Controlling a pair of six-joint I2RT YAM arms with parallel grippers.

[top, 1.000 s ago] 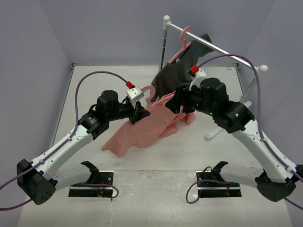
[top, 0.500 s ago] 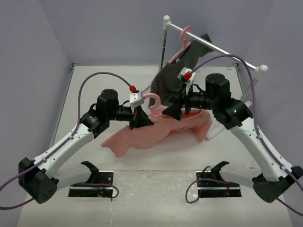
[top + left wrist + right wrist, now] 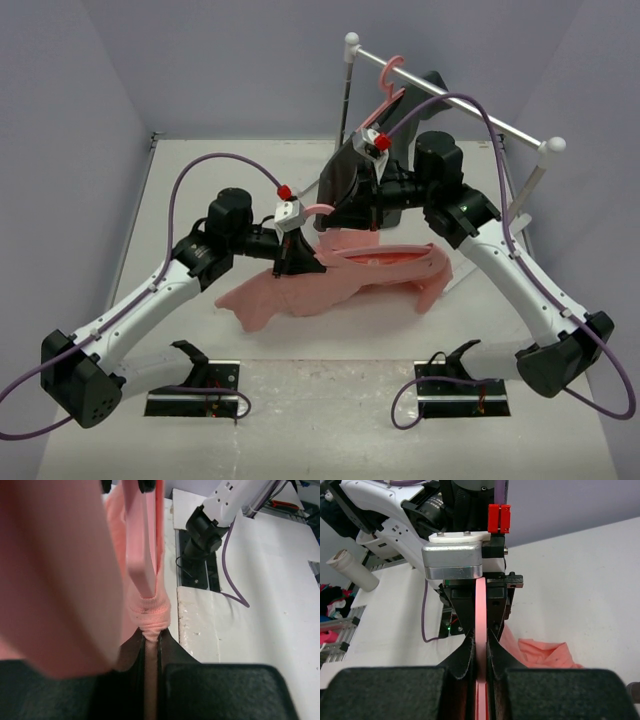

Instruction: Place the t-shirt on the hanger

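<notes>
The salmon-pink t-shirt (image 3: 300, 292) hangs in a long fold from the middle of the scene down to the table, its right end reaching (image 3: 432, 272). The pink hanger (image 3: 318, 208) lies between the two grippers, hook toward the back. My left gripper (image 3: 297, 260) is shut on the hanger where the t-shirt collar (image 3: 150, 614) bunches around it. In the left wrist view the hanger arm (image 3: 142, 555) runs away from the left gripper (image 3: 151, 636). My right gripper (image 3: 347, 215) faces it, shut on the hanger's flat strip (image 3: 481, 612). The right gripper (image 3: 481, 646) has t-shirt cloth (image 3: 540, 655) below it.
A white clothes rail (image 3: 455, 100) stands at the back right. A second pink hanger (image 3: 392, 75) hangs from it with a dark grey garment (image 3: 345, 180), right behind the right gripper. Black base plates (image 3: 195, 400) (image 3: 465, 398) sit at the near edge.
My right gripper moved left and up to the hanger and shut on it. The t-shirt's right side has stretched out to the right. The left gripper kept its grip.
</notes>
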